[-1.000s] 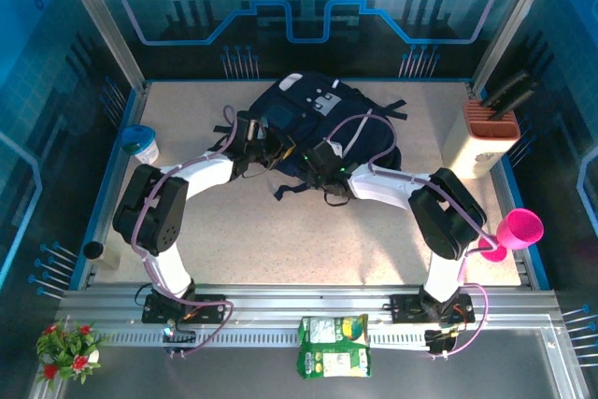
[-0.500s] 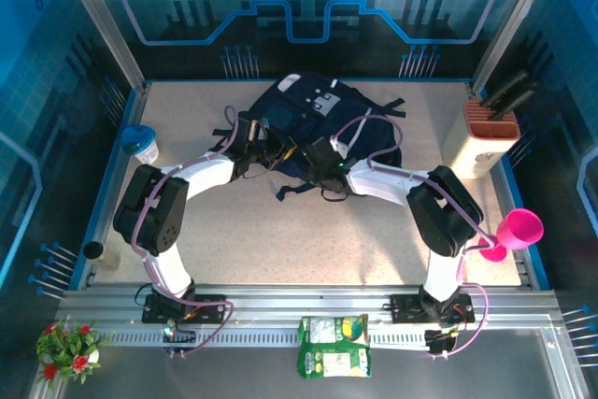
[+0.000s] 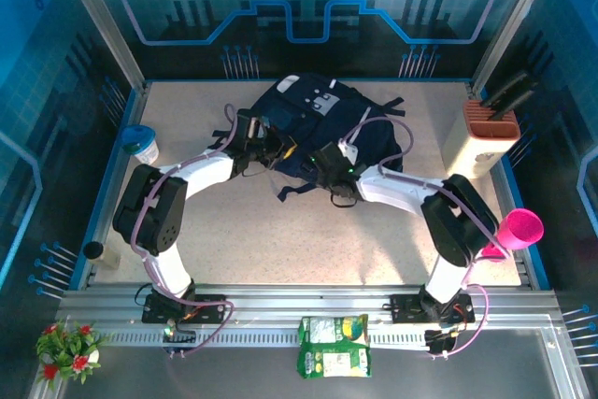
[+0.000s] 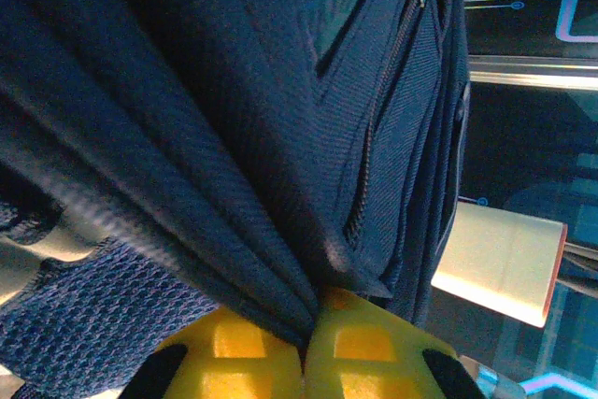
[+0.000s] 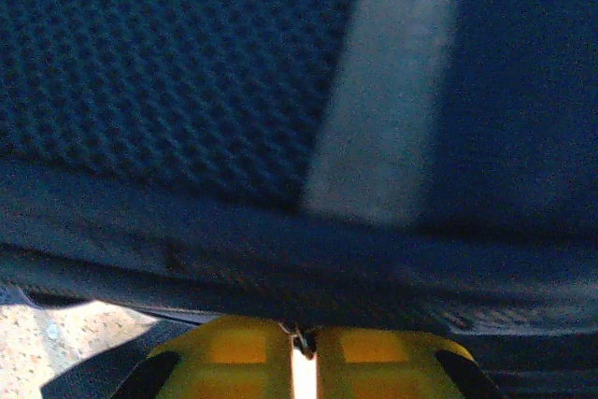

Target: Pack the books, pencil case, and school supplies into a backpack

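right arm's elbow has swung out toward the right edge and its forearm lies flatter than a second ago. left arm and bag unchanged.

near rail: green snack bag in the middle, red flowers at the near-left corner. near half of the tabletop is bare. pink cup at the right edge, blue-lidded tub at the left edge.

both grippers sit at the near side of the backpack. left gripper is on its near-left part. wrist view: left gripper has yellow pads clenched tight on a bunched fold of the navy backpack fabric, zip line running just beside it.

right gripper is on the near-middle edge. wrist view: right gripper is pinched down to a thin slit, a small metal bit at the backpack seam caught at the tip, pale stripe above.

backpack lies flat at the far middle of the tabletop, white patch toward the far edge, straps trailing near. knife block at the far-right corner.
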